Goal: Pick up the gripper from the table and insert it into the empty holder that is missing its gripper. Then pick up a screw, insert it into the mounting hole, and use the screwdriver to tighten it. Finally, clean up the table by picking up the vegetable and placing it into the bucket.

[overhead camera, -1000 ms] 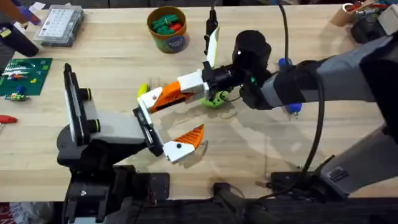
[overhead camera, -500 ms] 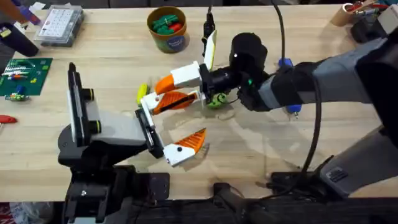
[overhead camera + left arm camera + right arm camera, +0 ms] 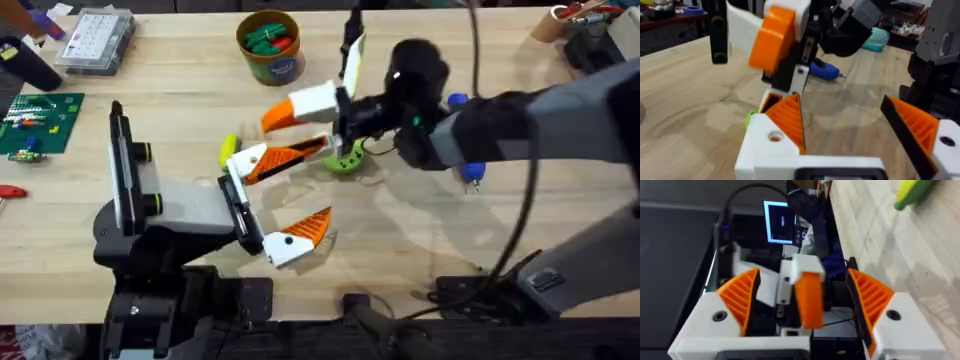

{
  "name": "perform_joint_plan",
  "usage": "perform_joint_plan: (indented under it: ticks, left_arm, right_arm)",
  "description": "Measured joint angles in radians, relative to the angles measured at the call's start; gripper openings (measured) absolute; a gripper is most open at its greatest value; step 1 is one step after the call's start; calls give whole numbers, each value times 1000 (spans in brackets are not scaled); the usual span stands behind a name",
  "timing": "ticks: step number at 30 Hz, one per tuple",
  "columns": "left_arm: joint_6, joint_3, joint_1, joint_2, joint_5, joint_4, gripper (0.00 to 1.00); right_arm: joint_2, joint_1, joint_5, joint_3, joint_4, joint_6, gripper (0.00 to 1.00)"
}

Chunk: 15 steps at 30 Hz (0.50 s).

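Orange ribs cover the sloped face of the spare gripper finger, a wedge of hard plastic on a blocky white base with a round, unfilled hole. It sits at the holder, the black-and-white jaw mount at the end of the bulky grey left arm. Its long axis runs roughly level above the wooden table, base against the mount and thin tip pointing away toward the right arm. The matching finger with the black dot angles off beside it, so the left gripper stands wide open with nothing between its fingers. The right gripper is close over the wedge's tip, also spread wide, its ribbed pads clear of the orange piece between them. A green screw holder lies just beyond the tip. The round brown-orange bucket stands well apart at the table's far side.
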Motion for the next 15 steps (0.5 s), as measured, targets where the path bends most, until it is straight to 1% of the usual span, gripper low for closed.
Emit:
perform_joint_plan:
  ticks: [4,7,11,15]
  left_arm:
    - [0,0,0,0,0,0,986]
    - [0,0,0,0,0,0,986]
    - [0,0,0,0,0,0,986]
    - [0,0,0,0,0,0,986]
  right_arm:
    - [-71,-33,-34,0,-12,0,995]
    - [-114,-53,-56,0,-51,-5,995]
    - [-139,-77,-69,-7,-103,-23,995]
    - [-143,-100,-71,-60,-111,-38,995]
